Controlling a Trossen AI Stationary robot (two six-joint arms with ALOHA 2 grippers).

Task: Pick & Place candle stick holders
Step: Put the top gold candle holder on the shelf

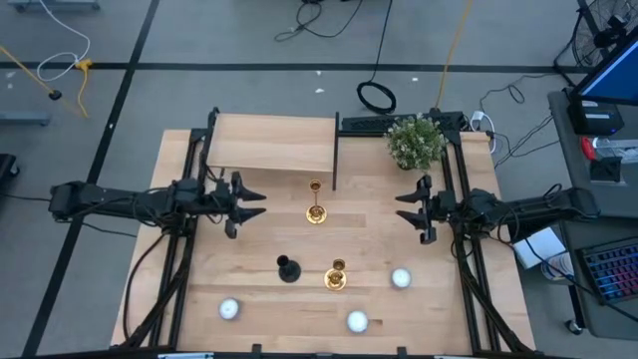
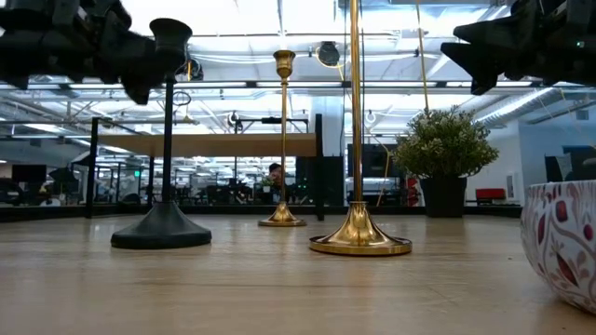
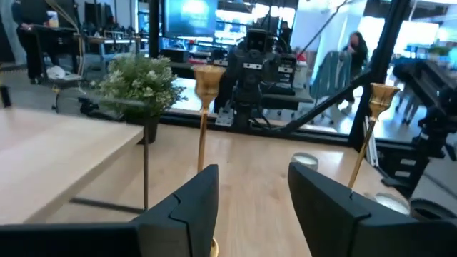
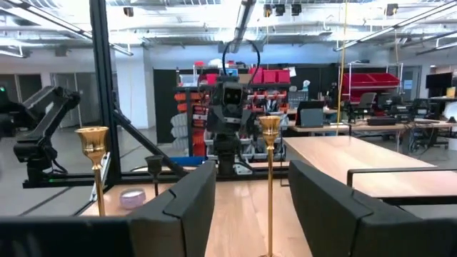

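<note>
Seen from above, a pale, fine-grained wooden table (image 1: 379, 239) sits between two dark arms. At the left edge the left gripper (image 1: 251, 203) hovers above the wood, its flat black fingers (image 3: 189, 207) spread apart and holding nothing.

All three candle stick holders stand upright, long axes vertical — slim stems rising from round flared bases. The black candlestick (image 1: 287, 268), matte, stands toward the near side, left of centre. The first gold candlestick (image 1: 316, 212), polished and shiny, stands mid-table beside the front edge of a raised light-wood shelf (image 1: 269, 143). The second gold candlestick (image 1: 335, 276), equally glossy, stands just right of the black one, apart from it.

Three small white round bowls (image 1: 356, 320) are scattered along the near side. A bushy green plant (image 1: 415, 142) in a dark pot stands at the far right corner. At the right edge the right gripper (image 1: 408, 207) hovers, fingers likewise parted and empty — facing the left one across the table.
</note>
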